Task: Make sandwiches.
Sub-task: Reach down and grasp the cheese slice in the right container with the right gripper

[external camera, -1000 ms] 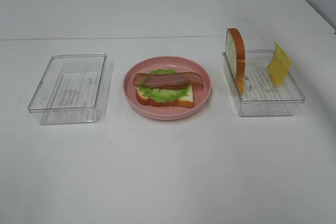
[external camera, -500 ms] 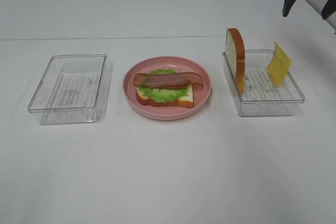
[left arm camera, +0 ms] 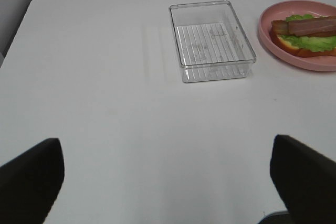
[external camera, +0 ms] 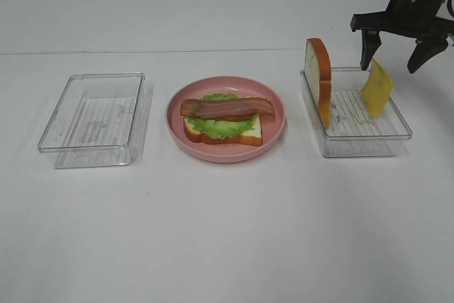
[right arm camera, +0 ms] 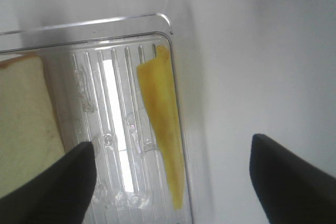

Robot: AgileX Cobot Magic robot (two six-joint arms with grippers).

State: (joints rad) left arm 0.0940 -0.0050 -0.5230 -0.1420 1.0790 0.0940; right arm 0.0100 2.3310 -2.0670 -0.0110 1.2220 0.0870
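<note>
The sandwich [external camera: 225, 120] on the pink plate [external camera: 277, 108] is one bread slice with green lettuce and bacon strips on top; it also shows in the left wrist view [left arm camera: 307, 34]. A second bread slice [external camera: 320, 79] and a yellow cheese square [external camera: 377, 88] stand on edge in the right clear tray [external camera: 365, 140]. My right gripper [external camera: 392, 52] is open just above the cheese, a finger on either side of it; the cheese shows in the right wrist view [right arm camera: 163, 119]. My left gripper [left arm camera: 168, 182] is open and empty over bare table, out of the high view.
An empty clear tray [external camera: 96, 118] stands left of the plate, also in the left wrist view [left arm camera: 211, 40]. A table seam runs across behind the trays.
My right arm has come into view from the upper right and lowered, its open gripper now over the cheese in the right tray. Nothing else has moved.
</note>
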